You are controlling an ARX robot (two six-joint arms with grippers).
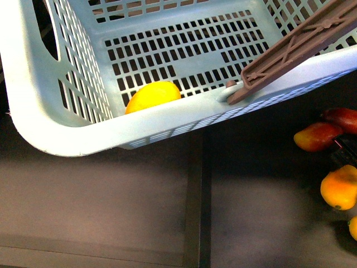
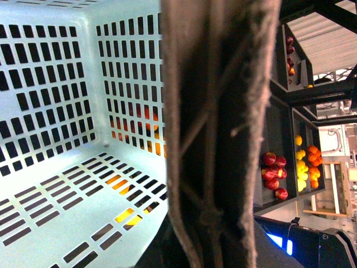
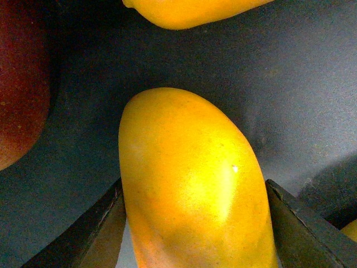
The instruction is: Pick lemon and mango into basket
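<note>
The basket point(image 1: 72, 137) fills the view from 9 to 2 o'clock, with its handle point(image 1: 301, 42) lying across the rim at 2. The lemon point(image 1: 152, 95) sits inside, against the near wall. On the bench point(image 1: 111, 212), at 3 to 4 o'clock, lie mangoes point(image 1: 317, 136), apart from the basket. One mango point(image 3: 189, 167) lies between the right hand's point(image 3: 193, 184) fingers, with a second mango point(image 3: 189, 11) just beyond it.

The handle point(image 1: 301, 42) crosses the upper right of the basket point(image 1: 67, 134) opening; the lemon point(image 1: 152, 95) lies against its near wall. Left of the handle the opening is free. Fruit point(image 1: 339, 187) crowds the right edge.
</note>
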